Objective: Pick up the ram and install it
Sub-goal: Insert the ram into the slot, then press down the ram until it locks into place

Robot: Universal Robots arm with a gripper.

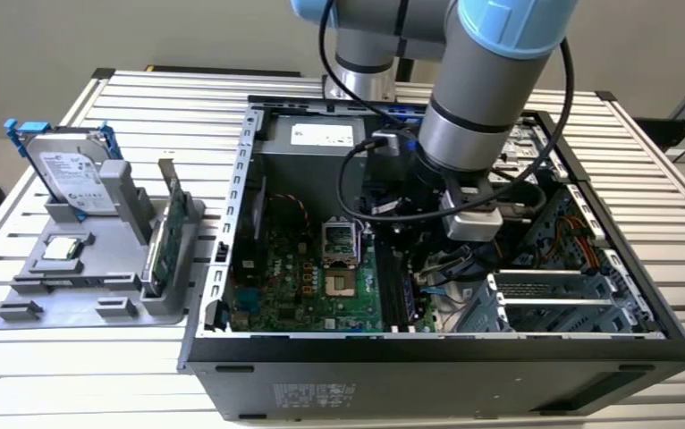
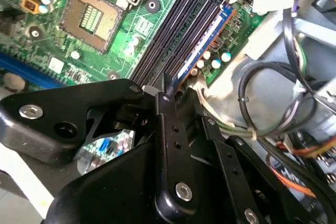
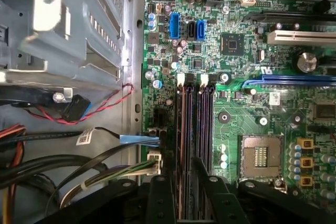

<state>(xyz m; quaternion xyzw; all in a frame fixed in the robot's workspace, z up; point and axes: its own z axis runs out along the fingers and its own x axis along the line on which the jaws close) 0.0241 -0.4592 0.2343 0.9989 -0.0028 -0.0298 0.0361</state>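
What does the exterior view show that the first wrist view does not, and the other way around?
Exterior view, not the first wrist view: the hard drive and the green card standing in the grey holder beside the case. First wrist view, not the exterior: two blue connectors on the board. Both: the long memory slots and the open processor socket.

Slatted metal table (image 1: 664, 214): open PC case (image 1: 438, 357) center; grey parts tray (image 1: 92, 286) at exterior view's left.
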